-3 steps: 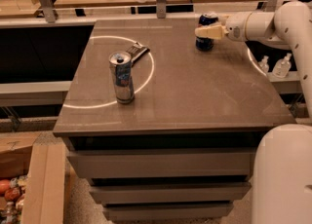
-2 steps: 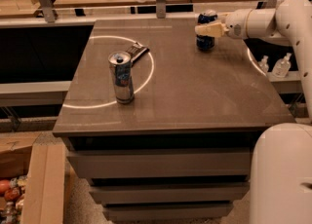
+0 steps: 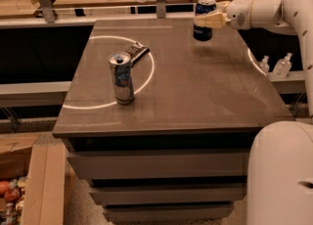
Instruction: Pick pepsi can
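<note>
The pepsi can [image 3: 203, 30], short and dark blue with a silver top, is at the far right of the brown table [image 3: 195, 87]. My gripper [image 3: 206, 21] reaches in from the right on the white arm [image 3: 259, 11]. Its beige fingers [image 3: 213, 21] are closed around the can's upper half. The can hangs slightly above the tabletop, upright.
A taller, slimmer silver can [image 3: 121, 77] stands at the table's left-centre. A small dark flat object [image 3: 137, 53] lies behind it. Two clear bottles [image 3: 282, 65] stand on a ledge to the right. My white base [image 3: 281, 170] is at front right. A cardboard box [image 3: 39, 185] is at lower left.
The gripper has risen with the pepsi can in it, and the can is now off the tabletop. The silver can has not moved.
</note>
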Controlling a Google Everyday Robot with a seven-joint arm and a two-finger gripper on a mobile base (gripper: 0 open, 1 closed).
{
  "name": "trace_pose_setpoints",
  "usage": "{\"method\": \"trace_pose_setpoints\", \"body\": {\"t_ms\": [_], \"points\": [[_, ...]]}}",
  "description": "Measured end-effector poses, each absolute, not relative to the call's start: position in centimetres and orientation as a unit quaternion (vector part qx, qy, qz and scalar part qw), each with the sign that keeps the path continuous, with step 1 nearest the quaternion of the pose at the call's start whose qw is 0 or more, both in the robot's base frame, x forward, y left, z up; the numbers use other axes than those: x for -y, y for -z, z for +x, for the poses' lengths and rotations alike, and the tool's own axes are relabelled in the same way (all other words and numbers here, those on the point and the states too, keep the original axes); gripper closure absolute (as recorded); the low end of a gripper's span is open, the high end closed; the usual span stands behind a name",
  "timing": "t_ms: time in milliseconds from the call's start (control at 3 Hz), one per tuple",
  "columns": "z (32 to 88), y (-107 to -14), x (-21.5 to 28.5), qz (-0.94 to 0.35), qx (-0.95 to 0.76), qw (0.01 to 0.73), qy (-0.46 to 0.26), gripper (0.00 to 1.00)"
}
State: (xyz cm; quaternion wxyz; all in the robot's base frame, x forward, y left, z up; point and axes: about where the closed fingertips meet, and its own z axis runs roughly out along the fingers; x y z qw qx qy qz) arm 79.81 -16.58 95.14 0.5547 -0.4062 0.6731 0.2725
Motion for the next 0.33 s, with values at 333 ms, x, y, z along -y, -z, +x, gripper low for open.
{"method": "trace_pose_setpoints", "body": {"t_ms": [333], "points": [[79.81, -95.14, 16.58, -0.406, -0.673, 0.555, -0.273, 1.0]]}}
